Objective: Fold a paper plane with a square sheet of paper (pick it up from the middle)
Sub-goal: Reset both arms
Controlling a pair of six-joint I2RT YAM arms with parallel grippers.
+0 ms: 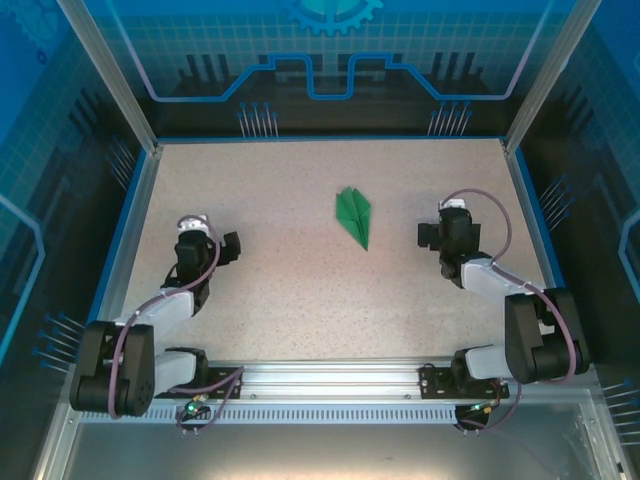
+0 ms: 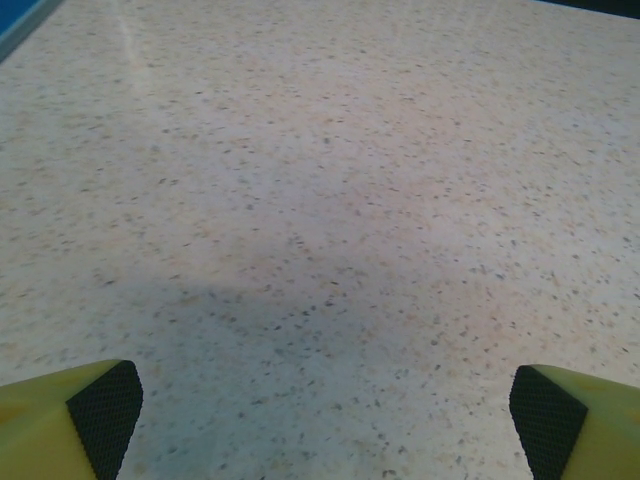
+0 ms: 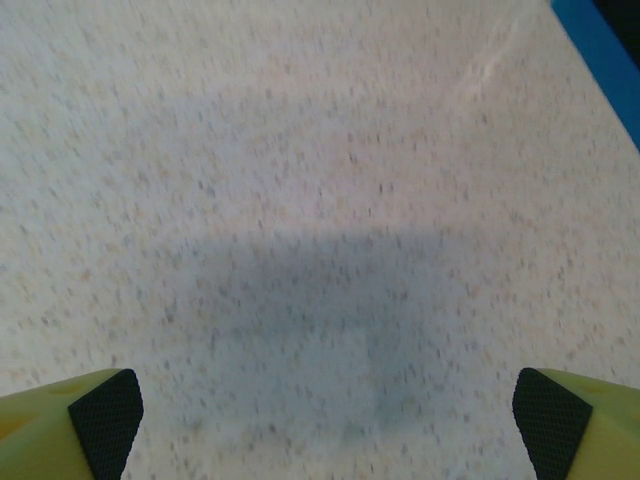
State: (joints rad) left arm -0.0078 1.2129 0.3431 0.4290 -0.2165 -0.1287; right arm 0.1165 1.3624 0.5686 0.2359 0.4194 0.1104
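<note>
The green paper plane [image 1: 355, 214], a narrow folded dart with a centre crease, lies flat on the speckled table [image 1: 300, 270] a little right of the middle, its tip pointing toward the near right. My left gripper [image 1: 193, 226] hovers over the table's left side, far from the plane. My right gripper [image 1: 452, 212] sits to the plane's right, apart from it. In the left wrist view the left gripper [image 2: 325, 410] stands wide open over bare table. In the right wrist view the right gripper [image 3: 325, 410] is open too, with nothing between its yellow fingers [image 3: 70, 420].
Blue edging [image 1: 135, 215] and metal frame posts border the table on the left, right and back. A blue strip [image 3: 600, 50] of that edging lies just beyond the right gripper. An aluminium rail [image 1: 330, 385] with the arm bases runs along the near edge.
</note>
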